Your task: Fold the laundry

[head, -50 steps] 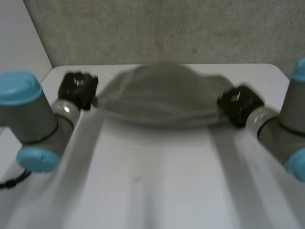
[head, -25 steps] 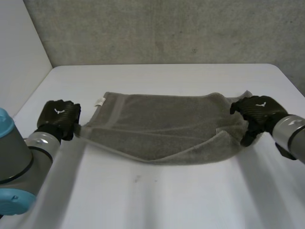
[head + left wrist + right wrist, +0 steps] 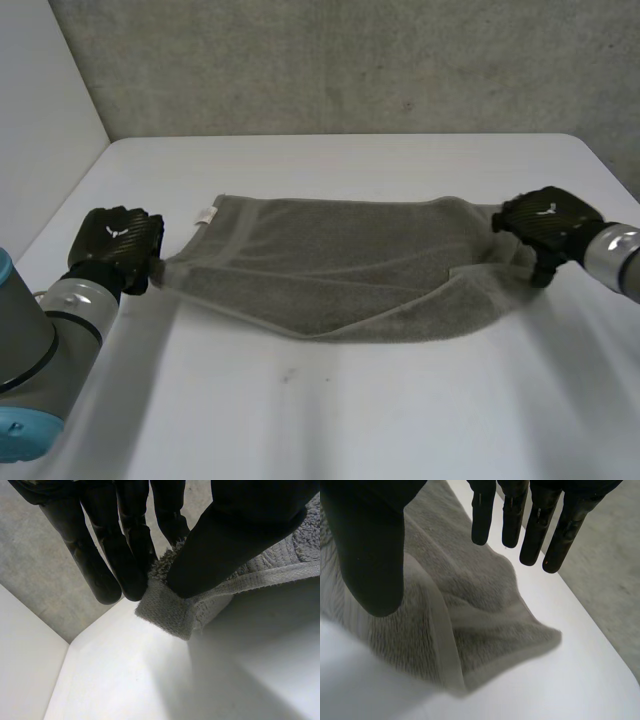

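A grey terry towel (image 3: 340, 272) is laid across the white bench (image 3: 330, 420), stretched between the two hands. A loose fold is seen in its near edge toward the right hand. A small white tag (image 3: 206, 214) is seen on the towel's far corner, close to the left hand.

The left hand (image 3: 116, 246) is placed at the towel's left end. In the left wrist view, that corner of the towel (image 3: 167, 611) is pinched between the thumb and the fingers (image 3: 122, 555), and the hemmed edge runs away from under the thumb.

The right hand (image 3: 545, 220) is placed at the towel's right end. In the right wrist view its fingers (image 3: 512, 515) are held straight and apart from the thumb, with nothing gripped. The rumpled right corner of the towel (image 3: 485, 615) lies on the bench beneath the fingertips.
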Robot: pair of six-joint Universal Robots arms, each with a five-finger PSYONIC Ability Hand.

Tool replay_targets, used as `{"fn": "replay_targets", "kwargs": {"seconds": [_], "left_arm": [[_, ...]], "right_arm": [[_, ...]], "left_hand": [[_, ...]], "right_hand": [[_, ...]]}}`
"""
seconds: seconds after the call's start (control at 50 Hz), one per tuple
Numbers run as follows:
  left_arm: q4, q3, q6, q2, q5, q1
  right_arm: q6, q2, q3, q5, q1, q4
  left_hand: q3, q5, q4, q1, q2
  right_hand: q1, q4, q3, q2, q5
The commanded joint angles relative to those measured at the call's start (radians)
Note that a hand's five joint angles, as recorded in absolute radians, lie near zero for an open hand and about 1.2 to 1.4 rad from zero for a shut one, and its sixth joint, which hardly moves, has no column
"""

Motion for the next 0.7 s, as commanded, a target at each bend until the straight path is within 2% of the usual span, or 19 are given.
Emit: {"fn": "replay_targets", "kwargs": {"seconds": [0.02,0.1,0.18,0.36,0.54,0.7], "left_arm": [[0.002,-0.004,0.000,-0.003,0.017,0.001],[0.002,-0.006,0.000,-0.004,0.017,0.003],[0.002,-0.007,0.000,-0.006,0.017,0.003],[0.002,-0.006,0.000,-0.008,0.017,0.004],[0.002,-0.006,0.000,-0.008,0.017,0.011],[0.002,-0.007,0.000,-0.008,0.017,0.011]], "right_arm": [[0.001,0.105,-0.107,-0.047,0.063,0.035],[-0.016,0.156,-0.163,-0.133,0.097,0.081],[-0.066,0.182,-0.183,-0.152,0.106,0.110],[-0.258,0.222,-0.192,-0.135,0.111,0.217],[-0.304,0.205,-0.157,-0.055,0.100,0.234],[-0.326,0.171,-0.149,-0.035,0.097,0.234]], "left_hand": [[0.181,0.192,0.179,0.222,0.181],[0.181,0.192,0.179,0.222,0.181],[0.181,0.192,0.179,0.222,0.181],[0.181,0.192,0.179,0.222,0.181],[0.181,0.192,0.179,0.222,0.181],[0.181,0.192,0.179,0.222,0.181]], "right_hand": [[0.150,0.078,0.085,0.105,0.082],[0.156,0.084,0.091,0.110,0.088],[0.162,0.090,0.097,0.116,0.094],[0.194,0.122,0.129,0.148,0.126],[0.347,0.275,0.282,0.301,0.279],[0.426,0.354,0.361,0.380,0.358]]}}
